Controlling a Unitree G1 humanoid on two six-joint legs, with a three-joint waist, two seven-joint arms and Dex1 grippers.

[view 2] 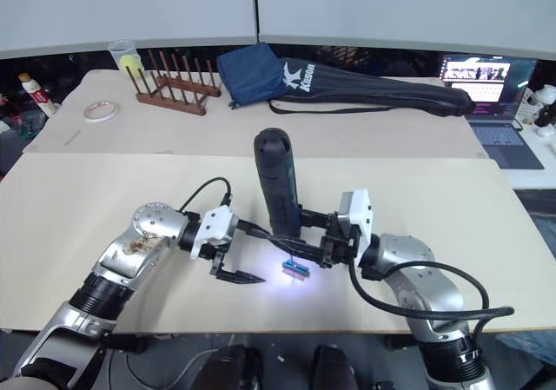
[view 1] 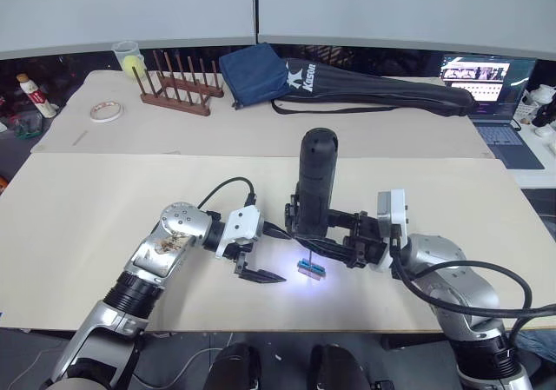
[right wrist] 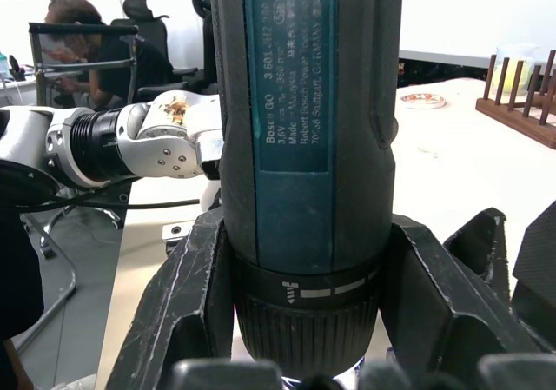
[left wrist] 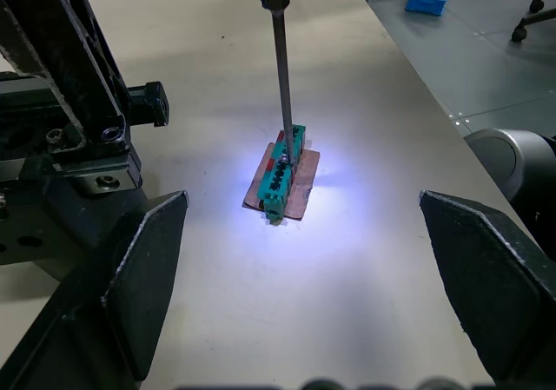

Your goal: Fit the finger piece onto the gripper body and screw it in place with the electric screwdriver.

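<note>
My right gripper (view 1: 310, 234) is shut on the electric screwdriver (view 1: 314, 186), a thick black and blue tool held upright over the near middle of the table. Its thin silver bit (left wrist: 281, 77) points down onto a small green block (view 1: 310, 268) lying on a copper plate in a pool of light. My left gripper (view 1: 256, 273) stands open just left of that block, its black fingers (left wrist: 143, 268) wide apart and holding nothing. The finger piece and the gripper body are in view.
Along the back table lie a long black zipped bag (view 1: 382, 90), a blue pouch (view 1: 252, 73), a wooden peg rack (view 1: 178, 90), a tape roll (view 1: 107, 110) and a cup (view 1: 128, 56). A laptop (view 1: 486, 86) stands far right. A person (right wrist: 78, 25) sits in the background.
</note>
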